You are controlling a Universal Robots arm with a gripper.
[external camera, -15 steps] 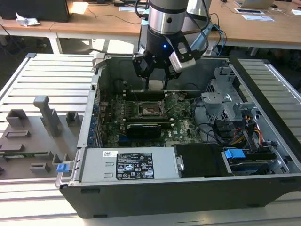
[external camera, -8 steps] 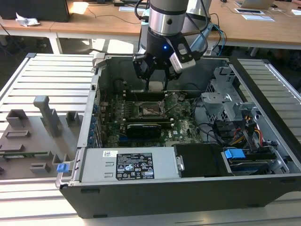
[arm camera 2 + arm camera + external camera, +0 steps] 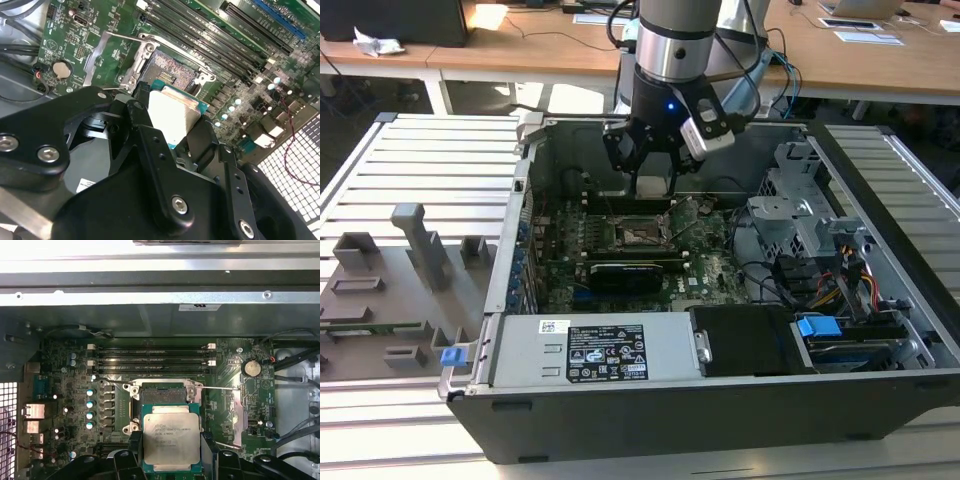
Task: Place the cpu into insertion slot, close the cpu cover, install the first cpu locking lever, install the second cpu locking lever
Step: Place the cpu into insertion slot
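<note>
The computer case [image 3: 670, 410] lay open-topped with its dark near wall closest in the exterior view. Just behind that wall sat a silver power supply box [image 3: 590, 350]. To the exterior view's left of the case lay a grey fixture tray [image 3: 390, 270]. On the case floor lay the green motherboard [image 3: 560, 265], with a long black heatsink bar [image 3: 635, 270] across its near part. The arm [image 3: 675, 40] came down from above into the case's far half.

The gripper [image 3: 650, 172] hung over the motherboard, its black fingers [image 3: 135, 442] clamped on two opposite edges of the cpu [image 3: 171, 440], which sat between them with its silver top facing up. In both wrist views the chip covered one side of the insertion slot [image 3: 165, 394] and left the rest of the dark pin field bare. In the exterior view the chip was held clear above the slot, not seated in it.

The cpu cover [image 3: 239, 415] stood swung open, off the slot, on the side of the round coin battery [image 3: 251, 368]. Two thin wire levers [image 3: 220, 388] stuck out from the slot's corners. A row of memory slots [image 3: 150, 357] ran just beyond the slot's bare side.
</note>
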